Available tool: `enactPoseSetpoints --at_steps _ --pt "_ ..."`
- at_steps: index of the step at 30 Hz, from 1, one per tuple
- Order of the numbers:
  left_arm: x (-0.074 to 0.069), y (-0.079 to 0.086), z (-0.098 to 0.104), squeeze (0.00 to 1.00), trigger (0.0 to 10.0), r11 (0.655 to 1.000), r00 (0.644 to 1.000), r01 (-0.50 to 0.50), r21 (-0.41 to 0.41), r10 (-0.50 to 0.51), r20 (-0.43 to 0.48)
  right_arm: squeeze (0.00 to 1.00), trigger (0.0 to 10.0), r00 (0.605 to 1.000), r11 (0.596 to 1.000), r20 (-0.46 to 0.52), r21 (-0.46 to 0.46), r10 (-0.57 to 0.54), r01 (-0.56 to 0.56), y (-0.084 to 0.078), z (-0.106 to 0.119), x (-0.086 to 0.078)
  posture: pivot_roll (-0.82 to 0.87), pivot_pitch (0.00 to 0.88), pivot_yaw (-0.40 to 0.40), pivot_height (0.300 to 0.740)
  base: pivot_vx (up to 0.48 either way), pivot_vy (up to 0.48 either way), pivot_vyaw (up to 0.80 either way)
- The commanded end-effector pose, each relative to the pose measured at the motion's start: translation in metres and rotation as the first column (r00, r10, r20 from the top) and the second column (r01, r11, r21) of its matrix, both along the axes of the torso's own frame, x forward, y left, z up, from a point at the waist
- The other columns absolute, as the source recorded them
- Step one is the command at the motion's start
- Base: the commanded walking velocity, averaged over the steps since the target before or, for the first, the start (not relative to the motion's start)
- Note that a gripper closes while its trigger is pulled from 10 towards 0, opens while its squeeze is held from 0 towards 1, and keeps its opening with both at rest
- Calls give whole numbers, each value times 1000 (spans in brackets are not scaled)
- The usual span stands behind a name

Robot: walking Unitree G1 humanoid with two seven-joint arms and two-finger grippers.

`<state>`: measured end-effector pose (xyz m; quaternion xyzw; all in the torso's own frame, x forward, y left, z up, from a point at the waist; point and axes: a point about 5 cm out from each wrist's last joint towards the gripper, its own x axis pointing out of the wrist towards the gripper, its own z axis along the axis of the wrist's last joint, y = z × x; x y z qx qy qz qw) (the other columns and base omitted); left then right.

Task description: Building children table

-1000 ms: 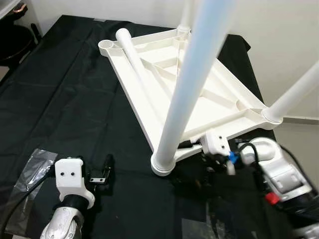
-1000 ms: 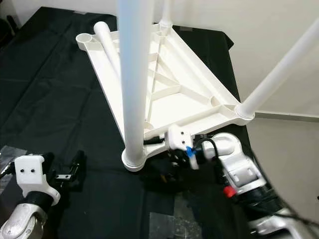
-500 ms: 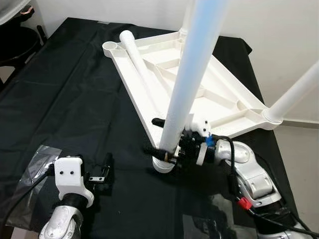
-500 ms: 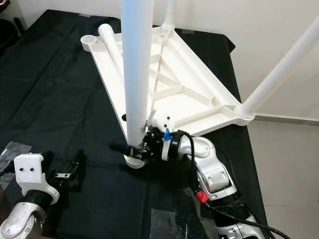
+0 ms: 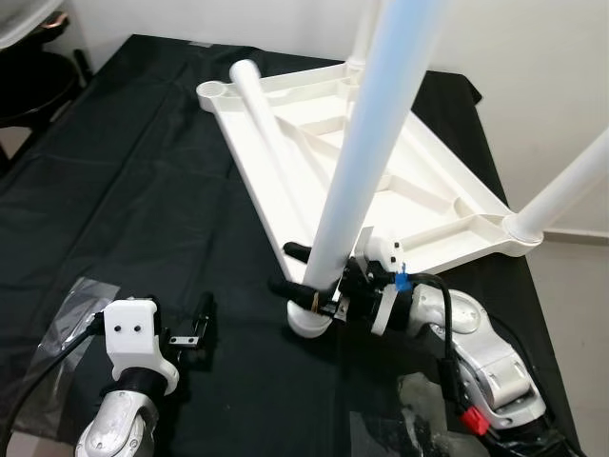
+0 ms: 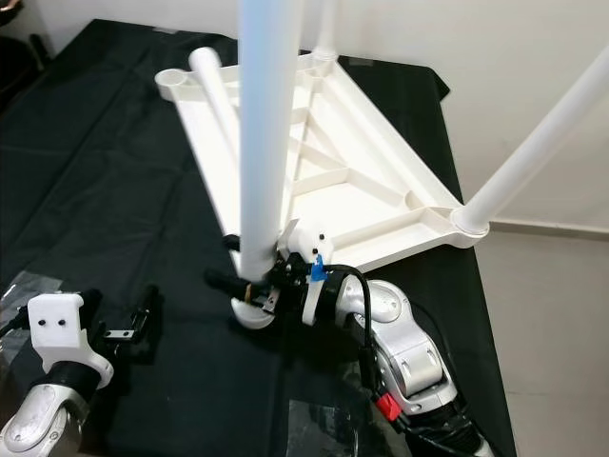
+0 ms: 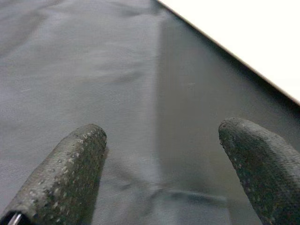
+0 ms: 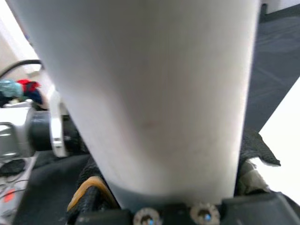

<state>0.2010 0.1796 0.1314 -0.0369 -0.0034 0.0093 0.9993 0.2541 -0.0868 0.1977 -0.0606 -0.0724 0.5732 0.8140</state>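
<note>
The upturned white tabletop (image 5: pixel 381 181) lies ribbed side up on the black cloth (image 5: pixel 124 181), its far corner near the wall and its right corner reaching the cloth's right edge. Left of the tabletop the cloth is wide and bare; a clear plastic bag (image 5: pixel 67 328) lies at the cloth's near left.

Three legs stand in the tabletop's corner sockets: the near leg (image 5: pixel 366 152), the right leg (image 5: pixel 571 181) and the far leg (image 6: pixel 325 24). A loose leg (image 5: pixel 271 143) lies along the tabletop's left rim, beside the empty corner socket (image 5: pixel 211 92).

The right gripper (image 5: pixel 303 268) is at the foot of the near leg, just above its socket, one black finger on each side of the tube and pressed against it, so it is clamped on that leg.

The left gripper (image 7: pixel 164 154) hovers low over bare cloth, well left of the near leg, fingers spread apart and holding nothing.
</note>
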Motion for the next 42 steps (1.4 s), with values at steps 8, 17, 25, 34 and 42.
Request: enactPoseSetpoints --at_steps 8,17,25,34,42 --pt "-5 4 -9 0 10000 1000 999 -6 2 6 -36 0 0 934 938 -117 -42 337 -344 -15 0 -34 -2 176 -45 740 0 0 0" --pt "-6 7 -10 0 10000 1000 999 -2 4 2 -40 0 0 929 899 -240 -271 282 -343 -60 -19 -40 -5 181 -36 740 0 0 0" --pt "-5 7 -10 0 10000 1000 999 0 6 1 -43 0 0 970 885 -64 -427 -236 187 -120 -23 2 -17 187 -31 740 0 0 0" --pt "-5 7 -11 0 10000 1000 999 4 3 -4 -43 0 10000 855 797 -74 -411 -513 442 -136 -35 4 -20 188 -32 740 0 0 0" --pt "-4 6 -9 0 10000 1000 999 6 0 -6 -39 1000 10000 453 412 -7 -432 -891 802 -160 -53 5 -30 191 -35 740 0 0 0"
